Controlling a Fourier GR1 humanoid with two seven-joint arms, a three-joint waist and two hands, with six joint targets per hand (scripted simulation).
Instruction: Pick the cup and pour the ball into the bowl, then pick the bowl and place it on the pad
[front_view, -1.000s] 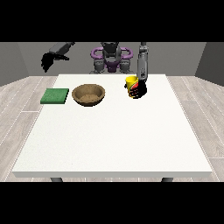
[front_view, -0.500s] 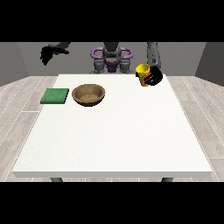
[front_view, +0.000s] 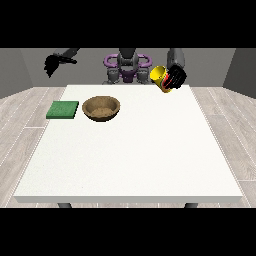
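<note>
Robot: grey torso w/ purple rings at hips, dark grey arms, black hands (front_view: 176, 76) (front_view: 52, 64).

I can read no text, label, brand, number or sign anywhere from here. The yellow cup (front_view: 161, 77) shows red patches on its side, but I cannot make out any letters in them. The green pad (front_view: 63, 109) and the brown bowl (front_view: 101, 108) carry no markings.
</note>
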